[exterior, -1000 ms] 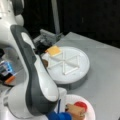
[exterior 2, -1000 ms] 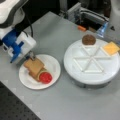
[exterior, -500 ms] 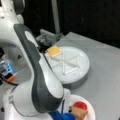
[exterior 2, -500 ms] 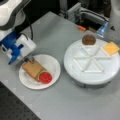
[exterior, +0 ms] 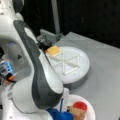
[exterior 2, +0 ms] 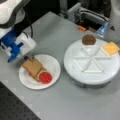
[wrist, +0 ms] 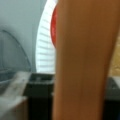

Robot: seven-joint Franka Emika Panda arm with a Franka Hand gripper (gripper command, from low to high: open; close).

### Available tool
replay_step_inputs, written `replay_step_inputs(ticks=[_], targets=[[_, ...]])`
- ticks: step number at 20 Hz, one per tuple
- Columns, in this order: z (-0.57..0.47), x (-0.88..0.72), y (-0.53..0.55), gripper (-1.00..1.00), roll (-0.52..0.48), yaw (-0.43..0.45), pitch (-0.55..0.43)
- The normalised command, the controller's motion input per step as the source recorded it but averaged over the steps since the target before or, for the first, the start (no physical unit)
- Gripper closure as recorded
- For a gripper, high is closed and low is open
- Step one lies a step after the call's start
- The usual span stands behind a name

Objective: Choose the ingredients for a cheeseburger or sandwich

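In a front view the gripper (exterior 2: 25, 58) sits at the plate's (exterior 2: 53, 66) 10 o'clock edge, right by the tan bread (exterior 2: 32, 67), tomato (exterior 2: 45, 77) beside it; patty (exterior 2: 88, 39) and cheese (exterior 2: 111, 48) wait in the tray (exterior 2: 75, 53). Wrist view: bread (wrist: 82, 62) fills the frame, can't tell whether the fingers are apart or together.

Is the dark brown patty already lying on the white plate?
No, in a front view the patty still sits in the sectioned tray, away from the plate.
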Motion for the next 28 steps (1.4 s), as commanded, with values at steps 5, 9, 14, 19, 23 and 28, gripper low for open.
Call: replay_step_inputs(ticks=[5, 9, 14, 19, 23, 28], targets=[[0.08, -0.41, 0.37, 1.0, -0.29, -0.115, -0.014], [0.06, -0.45, 0.42, 1.0, -0.276, -0.154, -0.044], [0.05, -0.45, 0.41, 1.0, -0.296, -0.168, -0.083], [0.07, -0.38, 0.39, 1.0, -0.317, -0.159, -0.127], [0.09, -0.29, 0.39, 1.0, -0.314, -0.125, -0.144], [0.1, -0.21, 0.35, 1.0, -0.312, -0.104, -0.137]])
